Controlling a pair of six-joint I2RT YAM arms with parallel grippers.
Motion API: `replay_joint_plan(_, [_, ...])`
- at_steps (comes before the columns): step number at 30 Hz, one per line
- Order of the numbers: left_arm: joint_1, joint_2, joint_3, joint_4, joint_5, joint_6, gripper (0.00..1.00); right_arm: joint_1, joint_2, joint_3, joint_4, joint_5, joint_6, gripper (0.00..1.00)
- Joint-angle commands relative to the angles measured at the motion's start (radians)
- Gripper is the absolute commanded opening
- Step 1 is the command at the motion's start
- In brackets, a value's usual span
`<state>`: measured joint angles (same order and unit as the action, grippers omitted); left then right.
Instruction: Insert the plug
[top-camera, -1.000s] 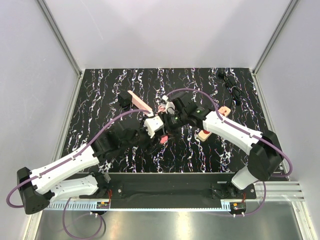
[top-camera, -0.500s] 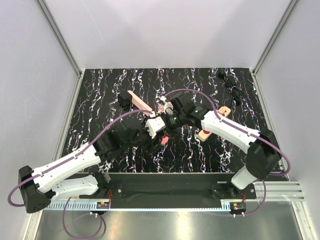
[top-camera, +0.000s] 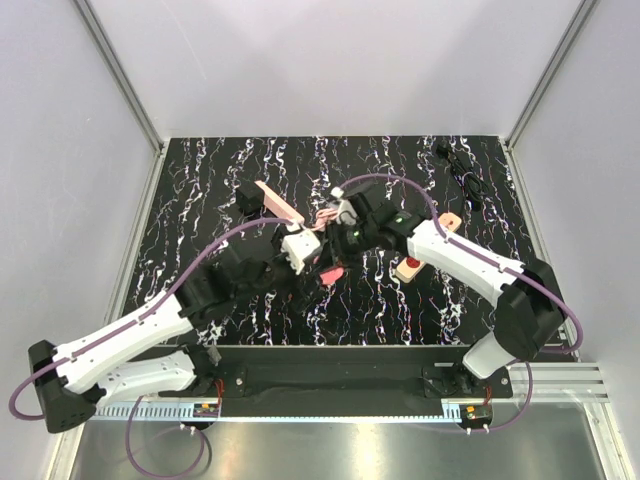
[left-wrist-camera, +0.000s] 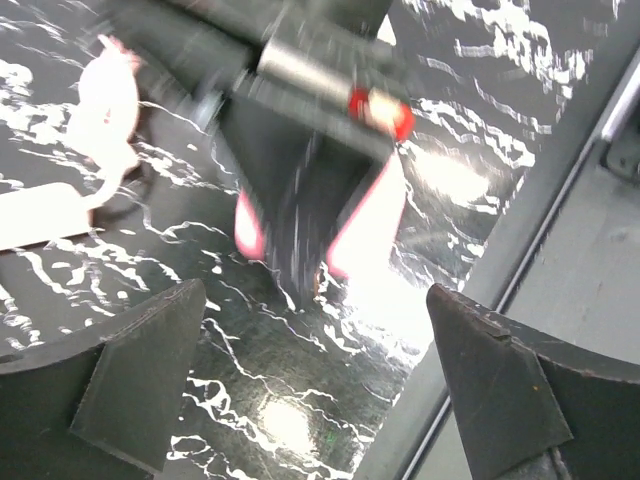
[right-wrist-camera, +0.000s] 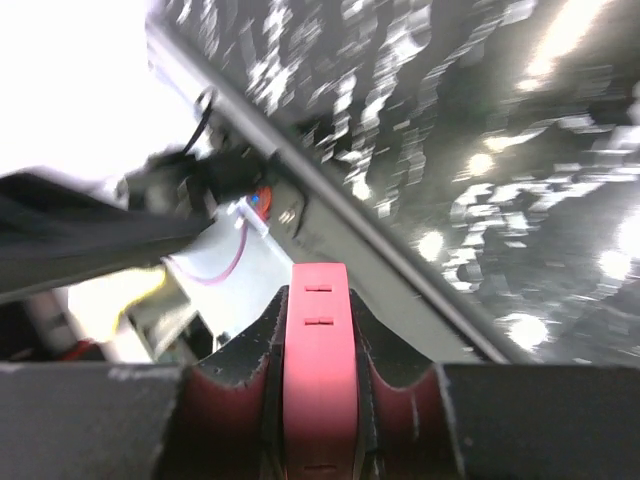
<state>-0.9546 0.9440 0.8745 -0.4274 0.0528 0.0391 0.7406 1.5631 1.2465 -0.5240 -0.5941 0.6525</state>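
top view: your right gripper (top-camera: 329, 268) is near the middle of the black marbled table (top-camera: 420, 310), with the red plug (top-camera: 326, 274) at its tip. the left gripper (top-camera: 306, 262) is just to the left of it.

left wrist view: the left fingers (left-wrist-camera: 130, 380) stand wide apart and nothing is between them. the right gripper (left-wrist-camera: 300, 260) shows ahead, blurred.

right wrist view: the right fingers (right-wrist-camera: 240, 385) are clamped on both sides of the plug (right-wrist-camera: 318, 400), which stands straight between them.
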Motion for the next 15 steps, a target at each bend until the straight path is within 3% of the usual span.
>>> replay_joint_plan(1, [-0.004, -0.101, 0.003, 0.029, -0.103, -0.036, 0.99, -0.102, -0.063, -0.007, -0.071, 0.138, -0.048, 0.0])
replay_joint_plan(3, [-0.003, -0.14, -0.003, 0.019, -0.188, -0.085, 0.99, -0.167, -0.078, 0.013, -0.17, 0.21, -0.07, 0.0])
replay_joint_plan(6, [-0.003, -0.201, -0.014, 0.015, -0.37, -0.13, 0.99, -0.234, -0.083, 0.048, -0.296, 0.44, -0.109, 0.0])
replay_joint_plan(8, [-0.001, -0.209, -0.016, 0.012, -0.491, -0.148, 0.99, -0.265, -0.081, 0.056, -0.333, 0.494, -0.106, 0.0])
replay_joint_plan(15, [-0.001, -0.123, 0.033, -0.088, -0.597, -0.12, 0.99, -0.389, -0.02, 0.117, -0.461, 0.709, -0.048, 0.0])
